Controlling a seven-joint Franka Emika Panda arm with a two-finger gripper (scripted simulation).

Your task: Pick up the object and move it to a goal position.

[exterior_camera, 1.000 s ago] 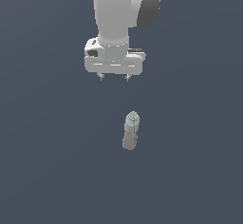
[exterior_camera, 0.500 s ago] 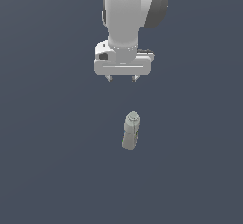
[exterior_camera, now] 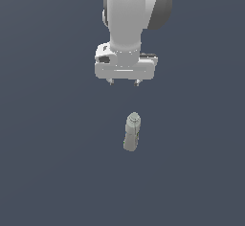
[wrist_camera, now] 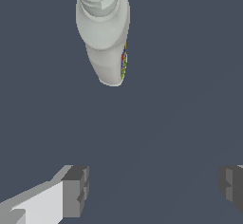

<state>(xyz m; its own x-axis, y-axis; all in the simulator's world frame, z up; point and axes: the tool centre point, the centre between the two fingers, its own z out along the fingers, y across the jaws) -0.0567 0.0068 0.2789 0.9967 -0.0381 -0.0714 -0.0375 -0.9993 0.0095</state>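
Note:
The object, a pale grey-white plastic bottle (exterior_camera: 132, 132), stands on the flat dark grey surface in the exterior view, cap uppermost and leaning slightly. The wrist view looks down on the bottle (wrist_camera: 104, 33), its cap nearest the camera and a thin multicoloured label strip along one side. My gripper (exterior_camera: 124, 82) hangs under the white arm, above and behind the bottle, apart from it. Its fingers (wrist_camera: 76, 190) stand wide apart with nothing between them.
The dark grey floor (exterior_camera: 52, 172) spreads evenly all around the bottle. The white arm (exterior_camera: 131, 24) fills the upper middle of the exterior view.
The arm and gripper have shifted toward the exterior view's right, from left of the bottle to roughly in line with it. The bottle has not moved.

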